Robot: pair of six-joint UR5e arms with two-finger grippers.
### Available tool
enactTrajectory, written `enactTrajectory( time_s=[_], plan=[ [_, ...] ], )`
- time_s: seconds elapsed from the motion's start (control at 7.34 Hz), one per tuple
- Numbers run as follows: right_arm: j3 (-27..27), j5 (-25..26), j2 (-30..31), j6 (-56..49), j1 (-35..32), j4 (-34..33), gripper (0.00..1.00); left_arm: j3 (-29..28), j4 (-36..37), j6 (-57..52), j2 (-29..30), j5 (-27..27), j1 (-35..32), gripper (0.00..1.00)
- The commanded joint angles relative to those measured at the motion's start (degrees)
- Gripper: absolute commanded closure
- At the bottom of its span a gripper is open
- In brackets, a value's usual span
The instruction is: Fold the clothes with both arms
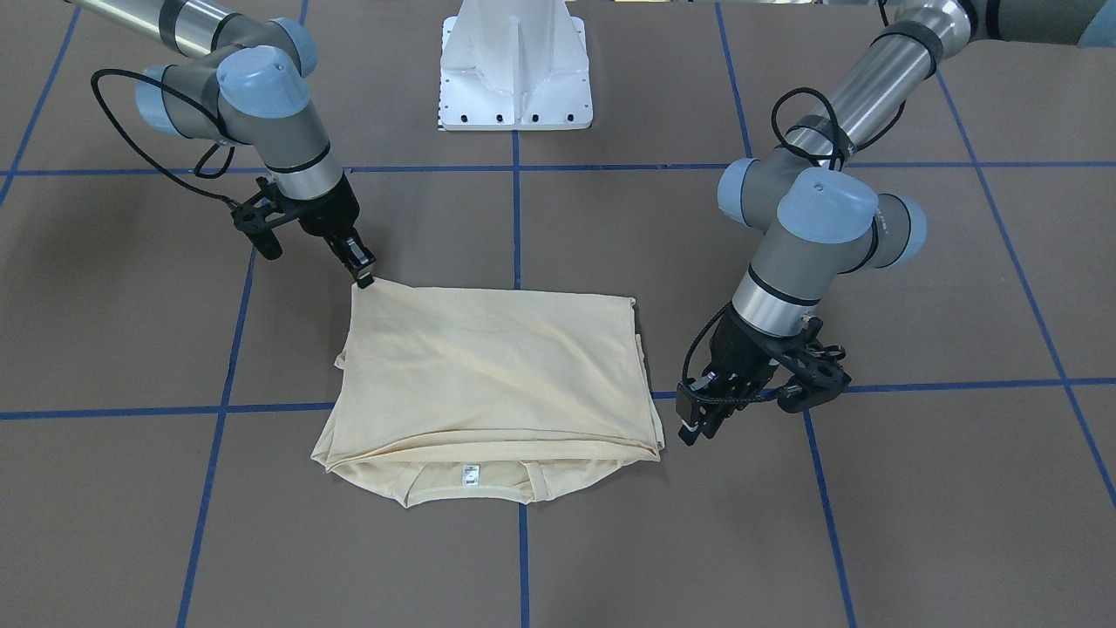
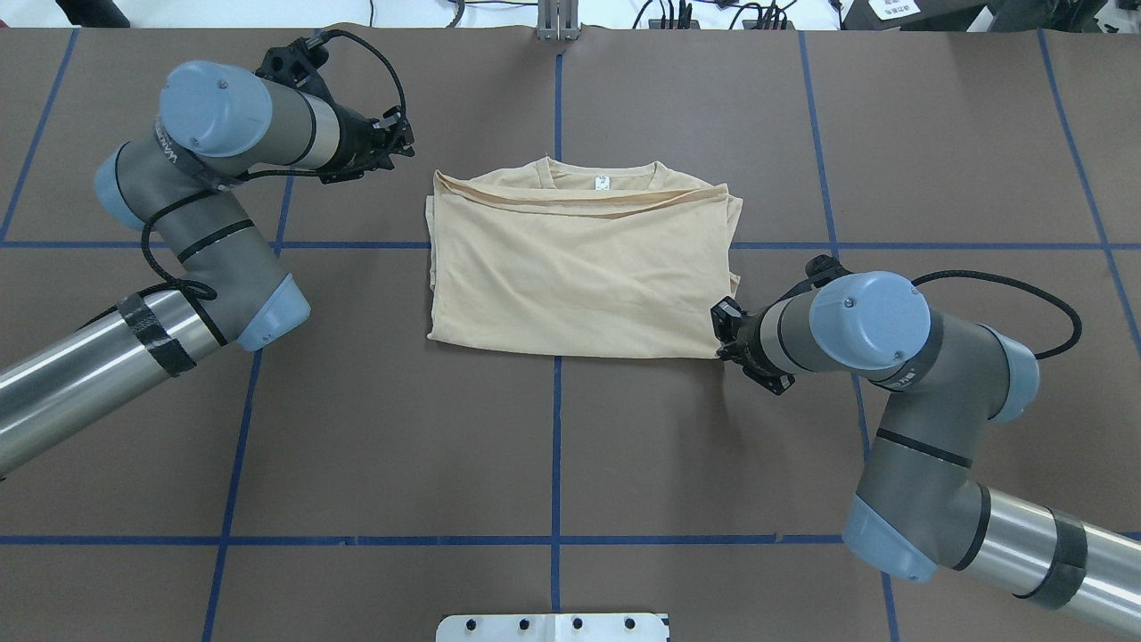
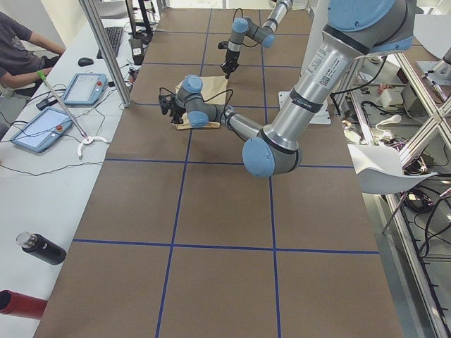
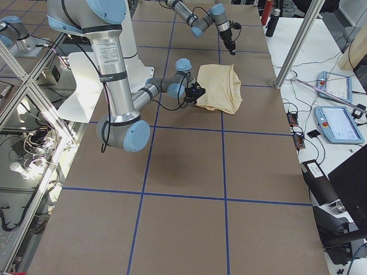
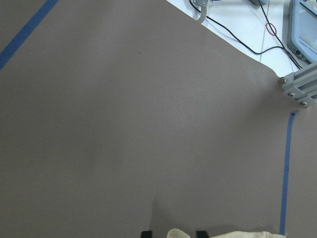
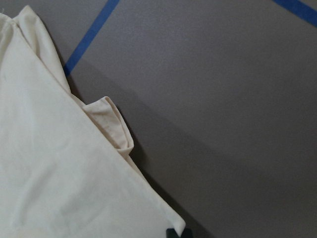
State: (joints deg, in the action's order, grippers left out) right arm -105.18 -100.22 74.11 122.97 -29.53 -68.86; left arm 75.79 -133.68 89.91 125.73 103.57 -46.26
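Fingers of our right gripper [image 1: 364, 279] look pinched shut on a corner of the shirt [image 1: 488, 366]. The left gripper [image 1: 693, 433] stands open and empty beside the opposite corner. The shirt lies folded on the table [image 1: 558, 558]. We judge this fold laid; next we pull the held corner to turn the shirt.

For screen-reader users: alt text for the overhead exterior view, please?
A cream T-shirt, folded into a rectangle, lies on a brown table; the left gripper is beside its far left corner, the right gripper at its near right corner.
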Motion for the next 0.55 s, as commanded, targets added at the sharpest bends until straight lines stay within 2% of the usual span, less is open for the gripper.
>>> enactTrajectory(
  time_s=[0.0, 0.14, 0.27, 0.41],
  plan=[
    [-8.7, -0.8, 2.9, 0.6, 2.6, -4.9, 1.0, 2.2, 0.2, 0.0, 0.0, 0.7, -0.1, 0.61],
    [-13.3, -2.2, 3.5, 2.3, 5.9, -10.5, 1.0, 5.2, 0.4, 0.1, 0.0, 1.2, -0.1, 0.62],
    [-15.0, -3.4, 3.8, 4.9, 10.2, -13.3, 1.0, 7.7, 0.5, 0.8, -0.5, 4.3, 0.2, 0.61],
    [-16.7, -3.3, 5.8, 5.3, 15.1, -15.2, 1.0, 11.6, 0.5, 0.9, -3.1, 6.4, 0.3, 0.55]
  ],
)
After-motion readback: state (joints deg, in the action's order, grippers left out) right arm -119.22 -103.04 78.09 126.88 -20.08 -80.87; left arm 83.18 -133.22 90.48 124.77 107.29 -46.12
